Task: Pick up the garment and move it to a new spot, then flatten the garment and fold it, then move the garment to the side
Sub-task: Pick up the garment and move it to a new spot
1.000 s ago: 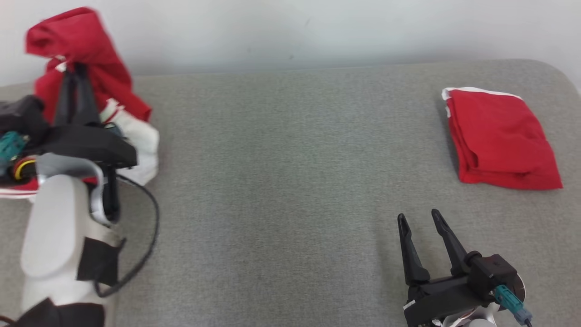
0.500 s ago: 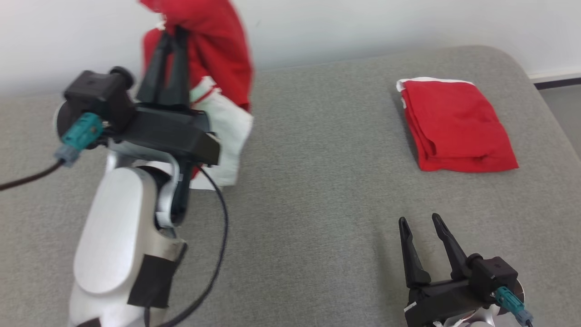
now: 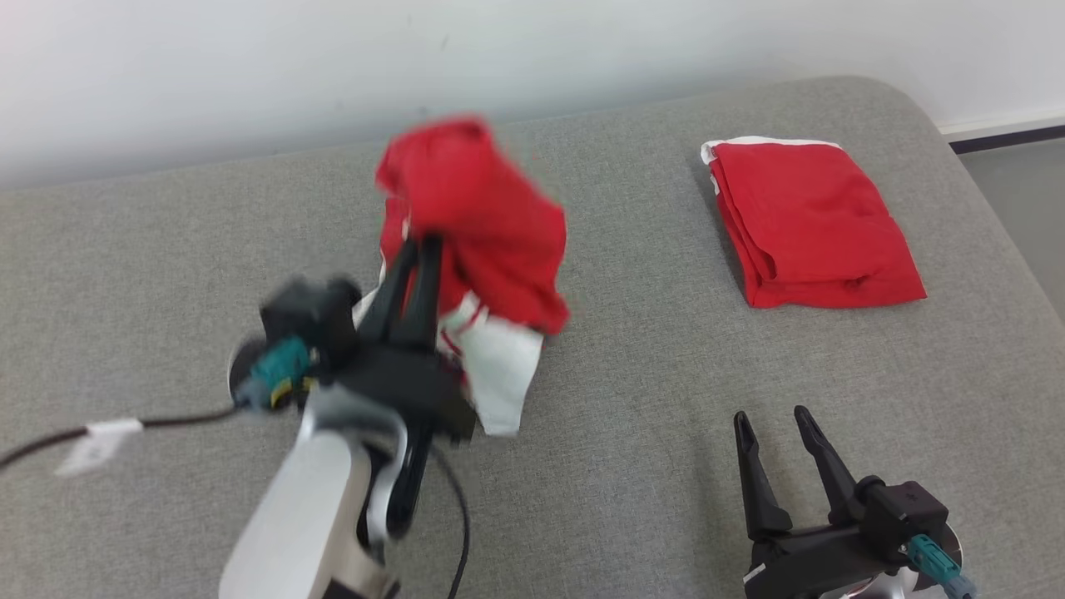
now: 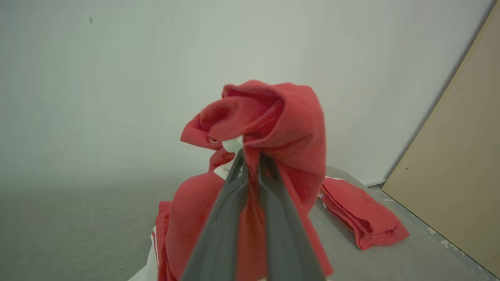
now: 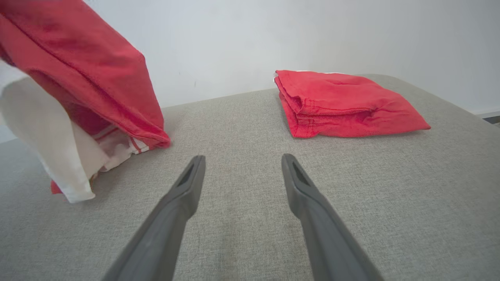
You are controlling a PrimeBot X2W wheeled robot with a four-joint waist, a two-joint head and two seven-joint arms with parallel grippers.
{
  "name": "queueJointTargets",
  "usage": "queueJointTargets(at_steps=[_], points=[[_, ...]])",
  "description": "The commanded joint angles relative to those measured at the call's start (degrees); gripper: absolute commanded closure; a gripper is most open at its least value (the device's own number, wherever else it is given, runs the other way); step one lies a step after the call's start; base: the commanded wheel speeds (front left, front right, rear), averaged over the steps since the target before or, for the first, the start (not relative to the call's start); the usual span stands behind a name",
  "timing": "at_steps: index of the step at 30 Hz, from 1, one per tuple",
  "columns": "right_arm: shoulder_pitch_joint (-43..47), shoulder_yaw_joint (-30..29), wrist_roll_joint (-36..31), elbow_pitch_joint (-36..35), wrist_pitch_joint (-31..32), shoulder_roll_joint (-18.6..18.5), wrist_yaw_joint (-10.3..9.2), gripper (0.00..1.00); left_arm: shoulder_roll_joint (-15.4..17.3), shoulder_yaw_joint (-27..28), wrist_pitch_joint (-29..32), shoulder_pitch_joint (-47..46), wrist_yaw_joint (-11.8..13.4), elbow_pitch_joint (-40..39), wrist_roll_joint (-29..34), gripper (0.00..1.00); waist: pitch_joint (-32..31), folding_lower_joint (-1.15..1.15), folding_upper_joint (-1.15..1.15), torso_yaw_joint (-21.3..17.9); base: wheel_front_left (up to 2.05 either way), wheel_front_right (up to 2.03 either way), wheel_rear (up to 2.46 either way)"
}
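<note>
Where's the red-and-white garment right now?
In the head view the red-and-white garment hangs bunched from the shut left gripper over the middle of the grey surface, left of the folded red garment.

Red-and-white garment (image 3: 478,208), red folded cloth (image 3: 811,225), grey surface (image 3: 649,416)

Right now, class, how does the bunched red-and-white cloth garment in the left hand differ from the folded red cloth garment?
The bunched red-and-white cloth garment hangs crumpled from the shut left hand; the folded red cloth garment lies flat on the grey cushion. The bunched garment shows a broad white panel; the folded garment only a thin white edge. Both are mostly red.
</note>
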Motion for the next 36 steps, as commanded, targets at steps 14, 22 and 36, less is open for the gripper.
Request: queueJointTargets(at_steps=[14, 22, 36], points=[[1.16, 0.25, -1.41, 0.92, -0.25, -0.01, -0.15, 0.00, 1.25, -2.41, -9.09, 7.04, -2.70, 18.48, 0.62, 0.00, -2.66, 0.00, 0.00, 1.86, 0.00, 0.00, 0.00], [2.54, 0.03, -1.70, 0.58, -0.25, -0.01, -0.15, 0.00, 0.99, -3.15, -11.28, 8.49, -2.11, 17.18, 1.94, 0.00, -4.73, 0.00, 0.00, 4.46, 0.00, 0.00, 0.00], [3.61, -1.57, -1.52, 0.01, -0.25, -0.02, -0.15, 0.00, 6.86, 1.95, -11.79, 20.05, 0.57, 9.11, 4.37, 0.00, -6.54, 0.00, 0.00, 8.70, 0.00, 0.00, 0.00]])
